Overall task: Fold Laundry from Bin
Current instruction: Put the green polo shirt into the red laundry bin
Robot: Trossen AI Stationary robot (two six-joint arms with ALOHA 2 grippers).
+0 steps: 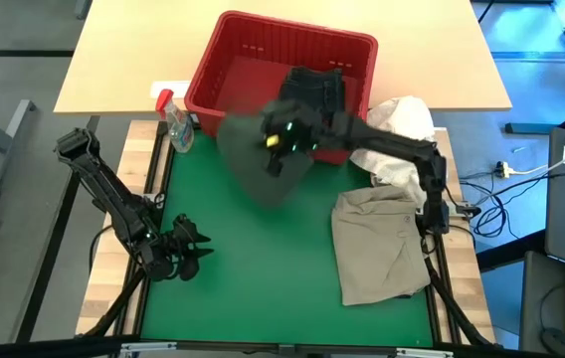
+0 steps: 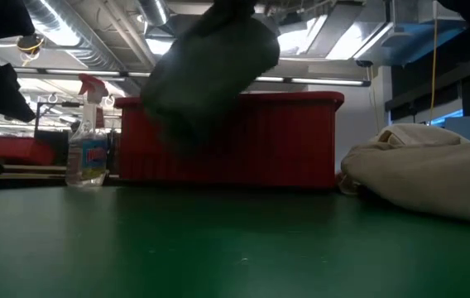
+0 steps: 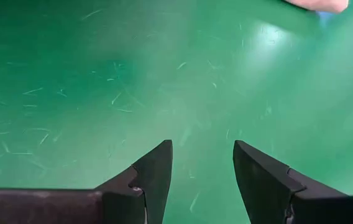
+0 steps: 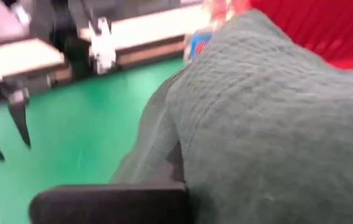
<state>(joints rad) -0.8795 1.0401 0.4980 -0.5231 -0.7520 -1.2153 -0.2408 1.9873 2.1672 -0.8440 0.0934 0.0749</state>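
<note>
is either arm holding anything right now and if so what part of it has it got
The right gripper is shut on a dark charcoal garment at its upper part, lifting it. The left gripper holds nothing.

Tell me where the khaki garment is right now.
In the high view the khaki garment lies flat on the green mat's right side, just below the white cloth bundle and right of the dark garment hanging from the right gripper.

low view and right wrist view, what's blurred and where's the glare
Low view: the hanging dark charcoal soft garment is smeared, ceiling lights glare behind it; right wrist view: the same garment and the red slotted plastic basket are soft; left wrist view: a pale sheen on the green mat.
</note>
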